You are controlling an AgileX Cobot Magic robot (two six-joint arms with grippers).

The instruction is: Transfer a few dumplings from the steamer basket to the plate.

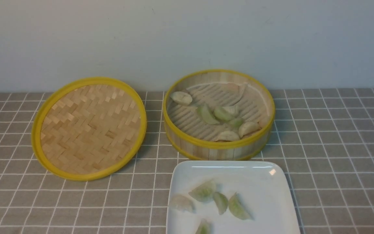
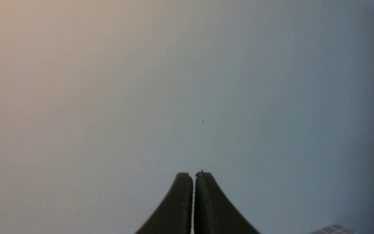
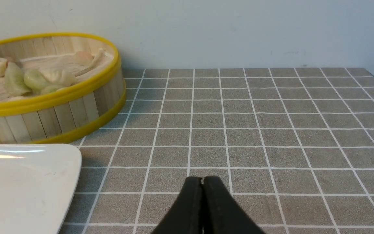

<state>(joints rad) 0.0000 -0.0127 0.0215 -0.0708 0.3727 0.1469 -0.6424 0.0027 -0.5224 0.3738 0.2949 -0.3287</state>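
White plate (image 1: pixel 265 191) holds five dumplings (image 1: pixel 221 202); more remain in basket (image 1: pixel 218 148). Task looks basically done. Left claw (image 2: pixel 193 175) and right claw (image 3: pixel 202 179) closed, empty.

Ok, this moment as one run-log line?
left gripper: shut, empty | right gripper: shut, empty | plate: five dumplings | steamer basket: more left | lid: off, beside basket

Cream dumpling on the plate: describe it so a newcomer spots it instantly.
Find the white square plate in front of the steamer basket. The cream dumpling lies nearest its left edge. It is the only pale one there; the green dumplings beside it are tinted.
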